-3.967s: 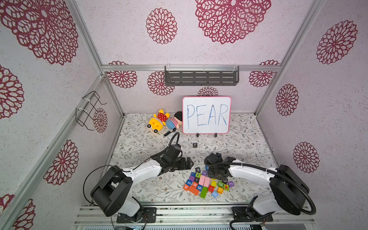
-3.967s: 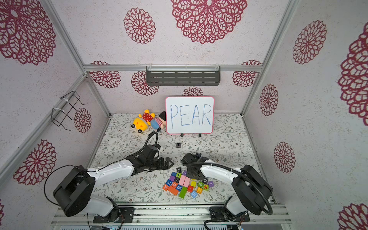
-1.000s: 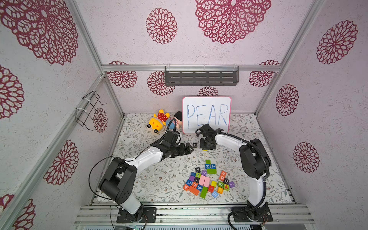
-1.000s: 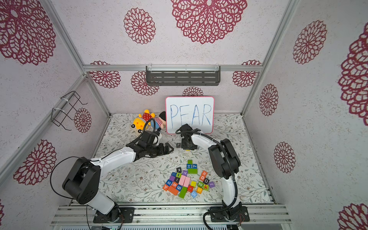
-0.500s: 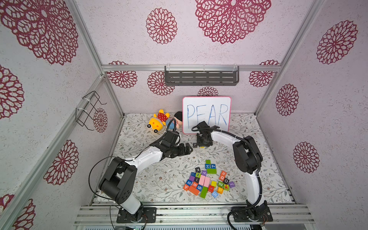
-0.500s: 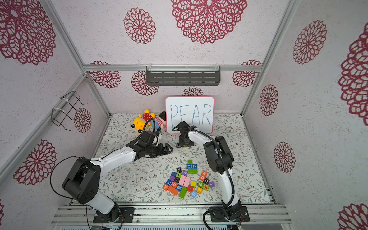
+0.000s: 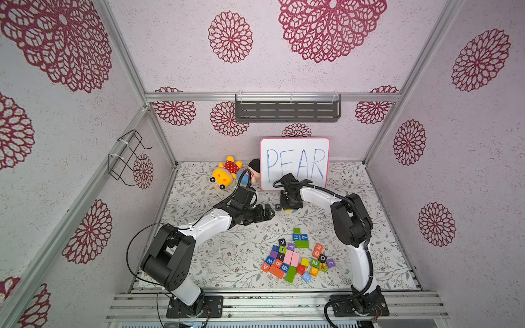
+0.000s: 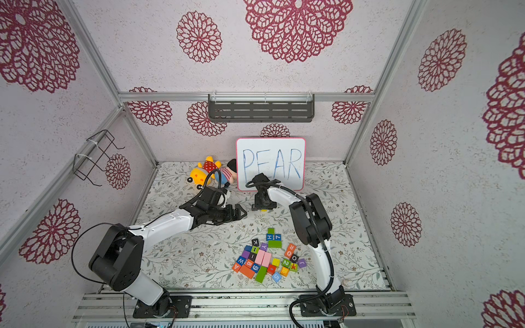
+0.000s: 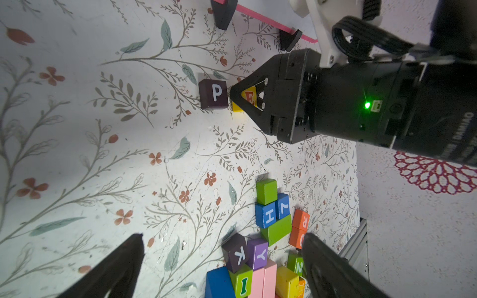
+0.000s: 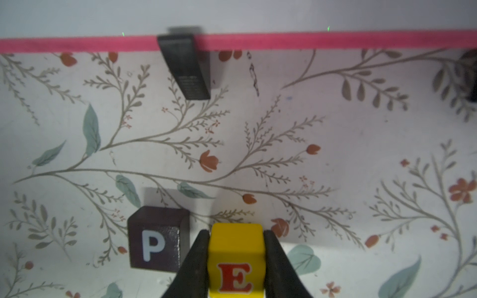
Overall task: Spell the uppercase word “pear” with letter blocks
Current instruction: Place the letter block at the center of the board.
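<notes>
**E lands beside P, second letter almost set**

On the left, the left gripper (image 7: 268, 211) hovers just short of the spelling row, its fingers spread wide and holding nothing. Four seconds back it sat lower, near the pile. It touches no block.

Next along stands the P block (image 9: 213, 93), black with a white letter, upright on the floral mat in front of the whiteboard (image 7: 295, 162). It sits where it sat in the earlier views, so the first letter is settled.

The real change is right beside it. Four seconds ago the right gripper (image 10: 235, 233) was down at the pile, and a second ago it was reaching in near the P. Now it stands directly to the P's right, jaws clamped on the flanks of the E block (image 10: 236, 260). That block is yellow, with its red letter facing up and reading the right way. One finger fills the narrow gap between the two cubes. In the left wrist view the E looks to be down at mat level, though I cannot tell whether it fully rests there.

The task therefore reads as about halfway: P is set, and E is in position but not yet released. Opening the jaws probably needs care, since the inner finger is near enough to nudge the P.

Further right and nearer the robot, the pile (image 7: 295, 261) holds what remains. The A block (image 7: 265, 267) lies at its left corner and the R block (image 7: 317, 248) toward its right side, both well apart from the row.
</notes>
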`<move>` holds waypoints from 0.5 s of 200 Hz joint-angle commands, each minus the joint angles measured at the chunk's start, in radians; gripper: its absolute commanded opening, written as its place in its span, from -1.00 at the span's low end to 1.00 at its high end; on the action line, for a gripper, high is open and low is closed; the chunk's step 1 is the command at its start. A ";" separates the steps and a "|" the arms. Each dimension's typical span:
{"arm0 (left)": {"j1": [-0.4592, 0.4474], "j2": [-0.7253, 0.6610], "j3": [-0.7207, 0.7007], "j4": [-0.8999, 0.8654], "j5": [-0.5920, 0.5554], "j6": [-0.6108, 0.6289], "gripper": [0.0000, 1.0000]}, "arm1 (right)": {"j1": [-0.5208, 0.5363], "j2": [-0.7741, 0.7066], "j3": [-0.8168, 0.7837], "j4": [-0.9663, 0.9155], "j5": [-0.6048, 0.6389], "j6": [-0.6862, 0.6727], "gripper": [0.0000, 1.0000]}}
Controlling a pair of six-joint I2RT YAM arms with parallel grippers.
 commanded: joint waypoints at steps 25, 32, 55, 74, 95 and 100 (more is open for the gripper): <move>0.007 -0.012 -0.017 0.014 0.005 0.003 0.96 | -0.004 0.025 0.031 -0.014 0.001 0.044 -0.47; 0.007 -0.013 -0.019 0.015 0.005 0.002 0.96 | -0.003 0.027 0.031 -0.015 -0.001 0.043 -0.47; 0.006 -0.014 -0.025 0.020 0.005 0.001 0.96 | -0.004 0.024 0.032 -0.020 -0.003 0.046 -0.46; 0.007 -0.014 -0.028 0.025 0.008 0.001 0.96 | -0.004 0.020 0.031 -0.025 -0.003 0.050 -0.45; 0.006 -0.017 -0.030 0.025 0.007 0.001 0.96 | -0.003 0.020 0.033 -0.031 -0.006 0.055 -0.41; 0.007 -0.017 -0.031 0.026 0.007 0.001 0.96 | -0.003 0.019 0.033 -0.031 -0.006 0.057 -0.39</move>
